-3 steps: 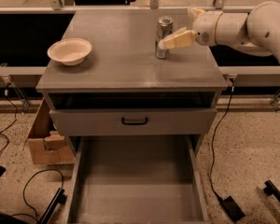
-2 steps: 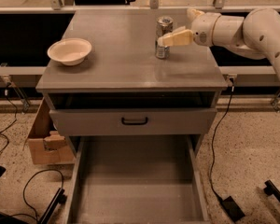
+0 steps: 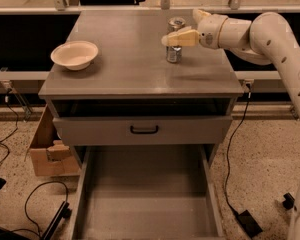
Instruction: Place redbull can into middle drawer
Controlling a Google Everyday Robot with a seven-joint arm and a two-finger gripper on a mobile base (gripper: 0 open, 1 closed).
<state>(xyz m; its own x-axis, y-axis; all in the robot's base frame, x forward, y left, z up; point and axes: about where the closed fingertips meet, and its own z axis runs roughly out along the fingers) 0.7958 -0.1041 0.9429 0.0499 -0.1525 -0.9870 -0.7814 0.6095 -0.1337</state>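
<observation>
The redbull can (image 3: 174, 53) stands upright on the grey cabinet top (image 3: 130, 69), toward its back right. My gripper (image 3: 180, 28) reaches in from the right at the can's upper half. It is open: one cream finger (image 3: 181, 37) crosses in front of the can and the other (image 3: 200, 15) shows behind and to the right. The can still rests on the top. The middle drawer (image 3: 145, 204) is pulled out low at the front, a wide grey tray with a bare floor.
A cream-white bowl (image 3: 75, 54) sits on the left of the cabinet top. A shut grey drawer front with a black handle (image 3: 144, 130) lies above the tray. A cardboard box (image 3: 46, 149) and cables are on the floor at the left, and a black power brick (image 3: 247, 223) at the right.
My gripper has moved left, from beside the can to around its upper half. The can and bowl have not moved.
</observation>
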